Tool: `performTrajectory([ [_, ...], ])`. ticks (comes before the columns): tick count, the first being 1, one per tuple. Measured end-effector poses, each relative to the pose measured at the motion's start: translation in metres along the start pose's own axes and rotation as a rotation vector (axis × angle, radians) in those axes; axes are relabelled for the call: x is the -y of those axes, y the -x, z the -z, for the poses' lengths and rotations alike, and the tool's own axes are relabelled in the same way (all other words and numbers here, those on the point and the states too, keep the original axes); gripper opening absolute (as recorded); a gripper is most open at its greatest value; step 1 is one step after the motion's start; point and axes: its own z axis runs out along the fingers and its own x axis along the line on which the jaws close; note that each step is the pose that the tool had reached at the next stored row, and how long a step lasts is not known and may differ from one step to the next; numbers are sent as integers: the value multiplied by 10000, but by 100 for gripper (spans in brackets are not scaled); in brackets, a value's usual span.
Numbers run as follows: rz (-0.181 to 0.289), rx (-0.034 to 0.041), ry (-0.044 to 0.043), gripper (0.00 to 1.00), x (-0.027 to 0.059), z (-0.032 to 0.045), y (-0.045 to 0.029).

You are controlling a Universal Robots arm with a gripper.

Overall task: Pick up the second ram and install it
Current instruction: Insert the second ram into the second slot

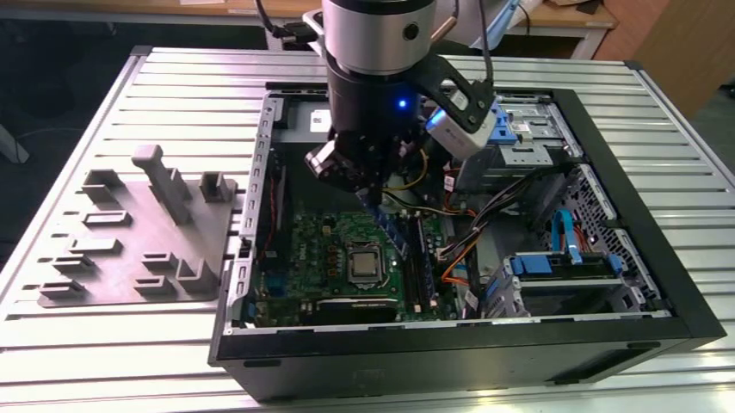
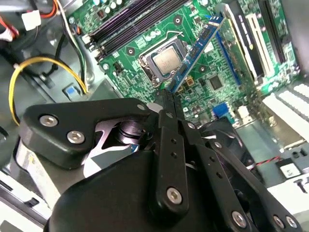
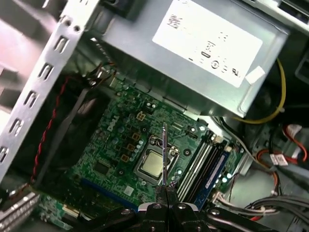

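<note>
**Memory stick held above the board, not yet seated**

The gripper [image 2: 168, 94] is closed narrow on one end of the memory stick [image 2: 195, 50]. The stick hangs inside the open computer case [image 1: 460, 340], above the motherboard [image 1: 333, 249] and clear of it.

**Hazards**
- The hold is on one end only. The free end can swing or slip if it meets resistance, and the stick would then drop onto the board.
- The stick stands close to the processor chip [image 2: 166, 60]. A descent off line would strike the chip or its frame instead of the memory slots [image 3: 200, 162].
- A stick that enters a slot tilted may jam or bend.
- Loose wires lie beside the slots, among them a yellow cable [image 2: 29, 63], and could snag.

**View comparison**
- The second wrist view shows the flat blue face of the stick and its slant.
- The first wrist view shows the stick edge-on as a thin line, so its offset from the slots can be judged. It also shows the power-supply box [image 3: 193, 58].
- The exterior view shows the height above the board and a grey tray [image 1: 126, 249] outside the case.
</note>
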Motion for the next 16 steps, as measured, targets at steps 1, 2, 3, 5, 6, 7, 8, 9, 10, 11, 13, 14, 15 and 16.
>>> performTrajectory([
  [1, -179, -3, -6, 11, 0, -1, 0],
  [2, -360, -5, -12, 11, 0, -2, 0],
  [3, -535, -7, -18, 11, 0, -3, 0],
  [5, -890, -11, -30, 11, 0, -5, 0],
  [6, -1057, -13, -35, 11, 0, -6, 0],
  [7, -1217, -15, -40, 11, 0, -7, 0],
  [8, -1383, -17, -46, 11, 0, -7, 0],
  [9, -1541, -19, -51, 11, 0, -8, 0],
  [10, -1699, -21, -56, 11, 0, -9, 0],
  [11, -1852, -23, -61, 11, 0, -9, 0],
  [13, -2179, -27, -72, 11, 0, -11, -1],
  [14, -2338, -29, -78, 11, 0, -11, -1],
  [15, -2493, -32, -83, 11, 0, -12, 0],
  [16, -2652, -34, -89, 11, 0, -13, -1],
])
